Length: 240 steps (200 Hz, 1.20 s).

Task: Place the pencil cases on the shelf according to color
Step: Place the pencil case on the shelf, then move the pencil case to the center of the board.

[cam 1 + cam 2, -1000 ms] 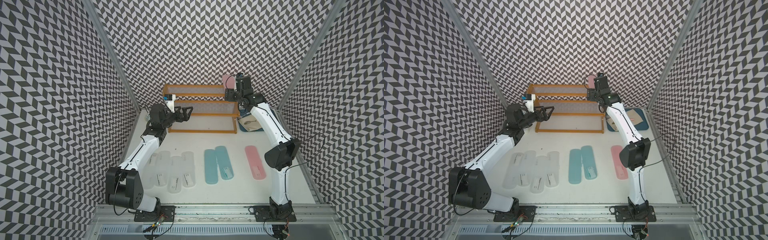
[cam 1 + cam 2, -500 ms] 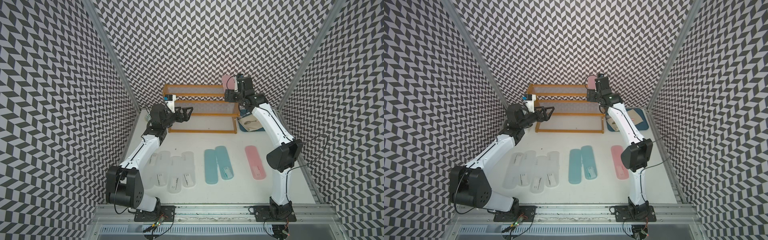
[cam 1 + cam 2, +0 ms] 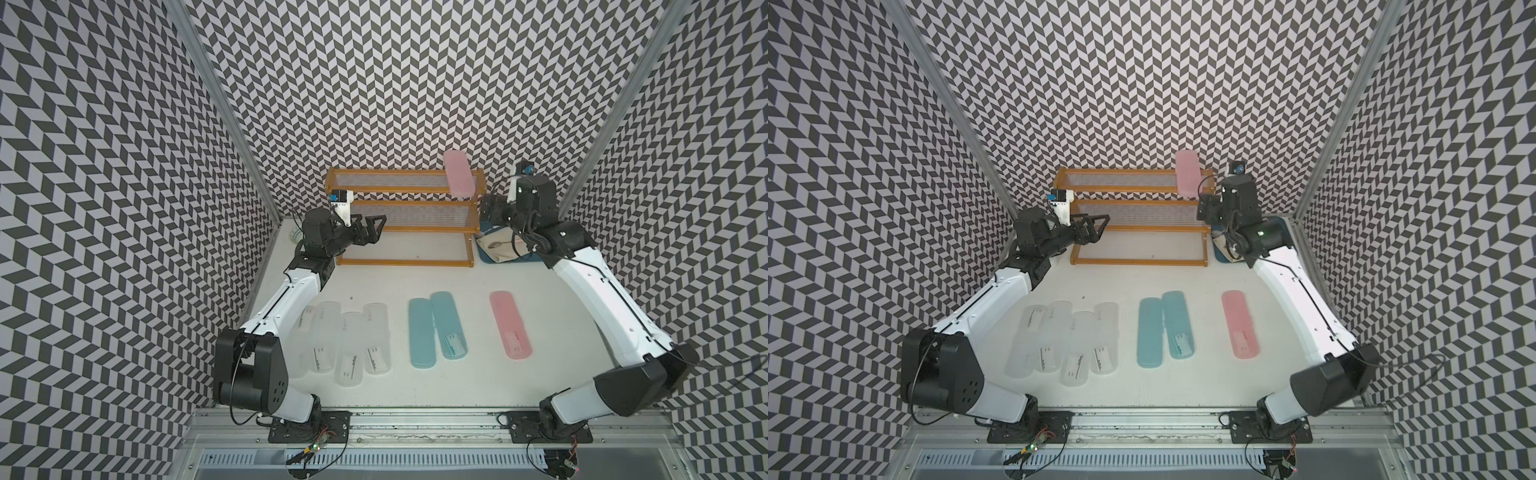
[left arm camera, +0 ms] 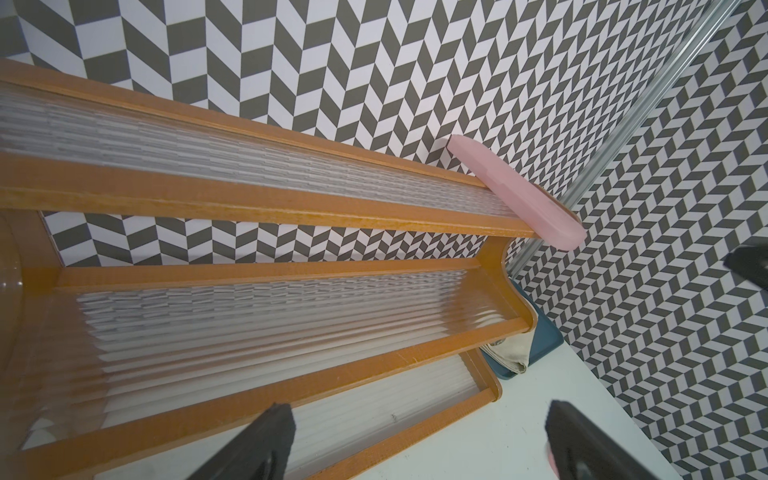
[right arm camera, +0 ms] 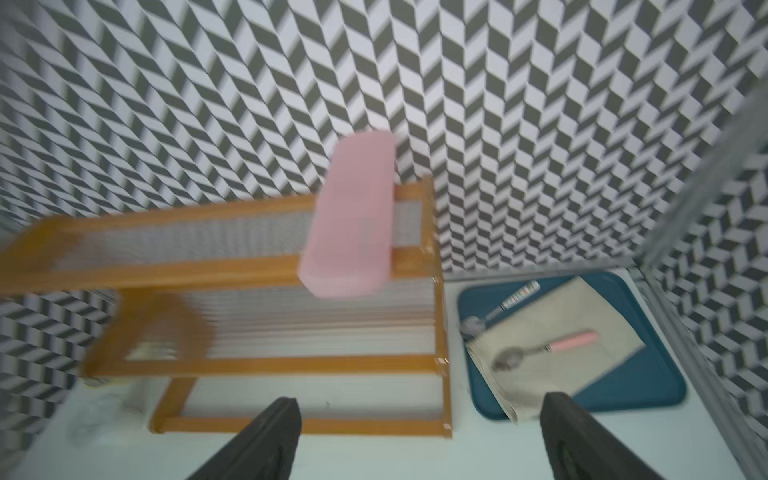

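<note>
Pink pencil case (image 3: 458,173) across shelf (image 3: 403,262) top, seven others (image 3: 421,332) in front

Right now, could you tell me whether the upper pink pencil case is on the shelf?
Yes: the pink pencil case lies across the shelf's top tier, overhanging the front rail; the right gripper is open, apart.

We found the white worktop (image 3: 457,374) carrying the shelf (image 3: 401,262) at its far side. The shelf's left end stood just ahead of the left tool (image 3: 376,227), and its right end just beside the right tool (image 3: 489,212). One pink case (image 3: 458,174) lay across the shelf's top tier near the right tool, overhanging the front rail. Well behind both tools, straight on the worktop, lay four clear cases (image 3: 353,345) in a close row, two teal cases (image 3: 446,324) touching side by side, and a second pink case (image 3: 510,324) alone. A blue tray (image 5: 648,386) sat below the right tool, beside the shelf.
</note>
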Tool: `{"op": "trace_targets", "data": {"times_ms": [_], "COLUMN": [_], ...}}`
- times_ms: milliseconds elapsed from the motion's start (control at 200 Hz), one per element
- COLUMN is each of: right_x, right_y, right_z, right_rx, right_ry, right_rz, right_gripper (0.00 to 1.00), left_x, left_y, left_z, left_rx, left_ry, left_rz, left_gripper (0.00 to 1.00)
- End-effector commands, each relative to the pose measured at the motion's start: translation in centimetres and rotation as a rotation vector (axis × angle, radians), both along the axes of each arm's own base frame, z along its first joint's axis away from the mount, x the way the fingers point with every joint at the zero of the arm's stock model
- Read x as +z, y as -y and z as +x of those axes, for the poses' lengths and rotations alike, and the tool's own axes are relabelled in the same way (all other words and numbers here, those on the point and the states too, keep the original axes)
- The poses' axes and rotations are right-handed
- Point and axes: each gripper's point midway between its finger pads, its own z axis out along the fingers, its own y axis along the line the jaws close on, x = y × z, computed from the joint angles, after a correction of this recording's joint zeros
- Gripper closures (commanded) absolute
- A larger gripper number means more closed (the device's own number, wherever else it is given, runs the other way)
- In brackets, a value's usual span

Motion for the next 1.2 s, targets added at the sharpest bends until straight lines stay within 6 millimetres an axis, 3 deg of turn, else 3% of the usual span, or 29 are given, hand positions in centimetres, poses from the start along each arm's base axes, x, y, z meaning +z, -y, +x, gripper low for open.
{"op": "trace_targets", "data": {"times_ms": [0,165,285,416,616,806,1197], "right_x": [-5.8,-14.3,-20.3,-24.5,-28.7,-31.0,-33.4], "right_y": [2.2,2.0,3.8,5.9,8.2,6.7,4.3], "right_z": [-1.8,-5.5,-8.0,-9.5,-10.4,-10.5,-12.0], "right_rx": [-0.083,-0.032,-0.121,-0.227,-0.270,-0.191,-0.096], "right_ry": [-0.058,-0.223,-0.369,-0.491,-0.636,-0.693,-0.774], "right_rz": [0.044,0.097,0.061,0.003,0.004,0.068,0.143], "right_gripper": [0.03,0.03,0.02,0.01,0.00,0.04,0.10], "left_x": [-0.3,-0.6,-0.1,-1.2,-1.5,-1.4,-1.7], "left_y": [0.9,2.5,3.0,3.0,3.0,3.1,3.1], "left_z": [-0.2,-0.8,-1.2,-0.8,-0.6,-0.6,-0.4], "left_rx": [-0.013,-0.050,-0.085,-0.076,-0.071,-0.071,-0.067], "left_ry": [0.017,0.019,0.025,0.004,0.000,0.004,-0.004], "left_rz": [0.034,0.035,0.009,0.015,0.034,0.036,0.040], "left_gripper": [0.01,0.01,0.01,0.01,0.01,0.01,0.01]}}
